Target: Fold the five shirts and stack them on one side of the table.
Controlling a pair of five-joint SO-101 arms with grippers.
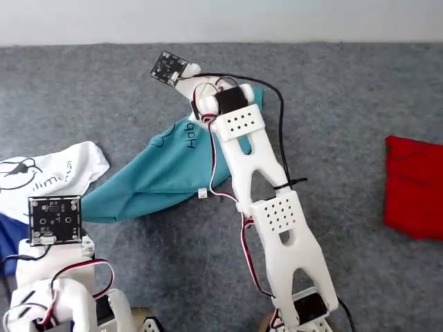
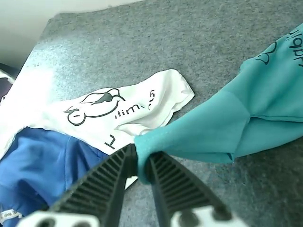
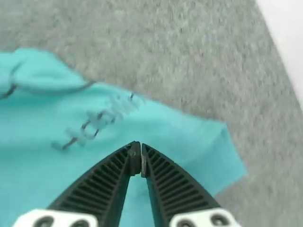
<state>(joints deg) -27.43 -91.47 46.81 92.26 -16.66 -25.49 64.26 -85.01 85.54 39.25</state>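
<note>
The left gripper (image 2: 140, 156) has its jaws closed on a bunched corner of the teal shirt (image 2: 246, 118), with the cloth pinched right at the black ribbed tips. The right gripper (image 3: 136, 158) has its jaws closed too. Their tips meet over the teal cloth just beside its dark printed lettering. They hold no fabric.

Looking down from the high view, the teal shirt (image 1: 166, 173) runs as a long slanted band between the two. Its narrow end is down by the left arm (image 1: 55, 290). Its broader end is up under the wrist of the right arm (image 1: 277, 214), which stretches far across the counter (image 1: 346, 104) towards the back edge. The shirt is creased along its length, and a fold line runs down its middle.

Just beside the left gripper's pinch lies the white shirt (image 2: 123, 109), crumpled, with a dark line drawing and lettering on it. The teal corner overlaps its edge. The white shirt lies partly over the blue shirt (image 2: 42, 175), which sits at the near left corner of the counter. From above, the white and blue cloth lie against the left edge.

Well apart from all that, at the right edge of the grey counter, the red shirt (image 1: 414, 187) lies as a flat, squared-off piece.
</note>
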